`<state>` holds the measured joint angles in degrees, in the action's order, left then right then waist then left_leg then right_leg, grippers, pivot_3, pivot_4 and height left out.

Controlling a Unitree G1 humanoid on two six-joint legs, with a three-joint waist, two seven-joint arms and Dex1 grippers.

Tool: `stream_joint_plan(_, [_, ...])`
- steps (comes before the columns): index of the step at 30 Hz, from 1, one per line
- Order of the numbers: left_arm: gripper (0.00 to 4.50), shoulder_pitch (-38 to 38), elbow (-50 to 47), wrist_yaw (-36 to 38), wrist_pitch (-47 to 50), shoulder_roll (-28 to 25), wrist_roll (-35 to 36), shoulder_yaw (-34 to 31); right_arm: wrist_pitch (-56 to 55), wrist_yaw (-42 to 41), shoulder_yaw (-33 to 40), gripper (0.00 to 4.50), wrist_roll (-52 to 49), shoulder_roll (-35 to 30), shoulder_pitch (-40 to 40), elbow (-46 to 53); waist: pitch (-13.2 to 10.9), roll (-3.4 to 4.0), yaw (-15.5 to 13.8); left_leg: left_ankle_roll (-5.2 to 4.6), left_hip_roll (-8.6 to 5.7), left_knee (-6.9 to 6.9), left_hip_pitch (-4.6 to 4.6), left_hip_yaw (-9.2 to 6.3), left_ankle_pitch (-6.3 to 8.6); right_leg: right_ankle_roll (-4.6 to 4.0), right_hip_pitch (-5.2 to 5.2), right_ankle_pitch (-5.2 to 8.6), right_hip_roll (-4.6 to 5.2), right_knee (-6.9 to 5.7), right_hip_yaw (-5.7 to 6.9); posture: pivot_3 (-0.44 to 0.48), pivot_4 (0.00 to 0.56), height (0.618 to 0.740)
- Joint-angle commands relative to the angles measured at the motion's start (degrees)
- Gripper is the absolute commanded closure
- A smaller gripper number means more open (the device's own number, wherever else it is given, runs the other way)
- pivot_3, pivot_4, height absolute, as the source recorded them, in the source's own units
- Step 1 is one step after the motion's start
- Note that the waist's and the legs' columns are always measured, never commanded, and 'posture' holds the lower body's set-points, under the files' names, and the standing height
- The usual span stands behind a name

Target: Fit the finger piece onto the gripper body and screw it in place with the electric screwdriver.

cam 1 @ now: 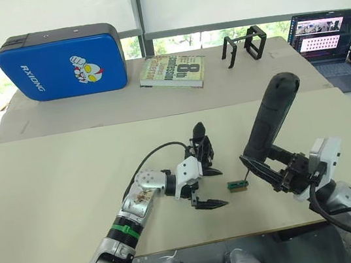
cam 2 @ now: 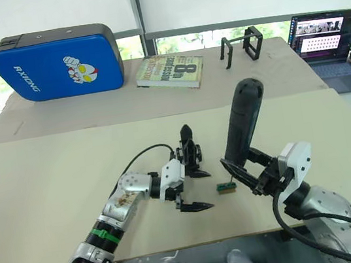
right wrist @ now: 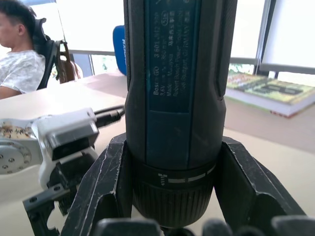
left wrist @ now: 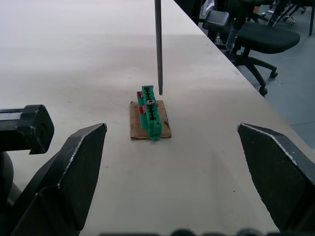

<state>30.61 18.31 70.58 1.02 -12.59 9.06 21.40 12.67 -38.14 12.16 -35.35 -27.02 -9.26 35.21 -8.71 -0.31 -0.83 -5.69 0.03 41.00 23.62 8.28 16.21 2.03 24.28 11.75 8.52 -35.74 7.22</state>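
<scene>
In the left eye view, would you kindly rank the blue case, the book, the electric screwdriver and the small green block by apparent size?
1. Blue rounded hard case.
2. Thick matte-black electric screwdriver and the green-covered paperback book look about alike; the screwdriver stands nearer the camera, so I would not rank them.
3. Tiny green block, plainly the smallest.

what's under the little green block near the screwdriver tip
The green block sits on a small brown cardboard square lying flat on the table. Whatever lies beneath the card is covered. The electric screwdriver bit hangs just beside the block.
</scene>
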Motion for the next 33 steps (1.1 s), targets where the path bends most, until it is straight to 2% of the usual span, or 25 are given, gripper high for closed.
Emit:
stream_joint_plan(1, [0.00,0.5,-0.7,0.0,-1.5,0.3,-0.1,0.1,-0.3,0.7,1.5,2.60,-2.0,-0.6,1.4,3.2,0.0,0.00,0.0,0.00,0.00,0.00,0.00,0.00,0.00,0.00,0.00,0.00,0.00,0.00,0.00,0.000,0.150,0.740])
stream_joint_plan(33, [0.00,0.8,-0.9,0.0,-1.2,0.3,0.1,0.0,-1.1,0.8,-0.9,2.60,0.2,-0.6,1.8,0.9,0.0,0.00,0.0,0.00,-0.01,0.00,0.00,0.01,0.00,0.00,0.00,0.00,0.00,0.00,0.01,0.000,0.150,0.740])
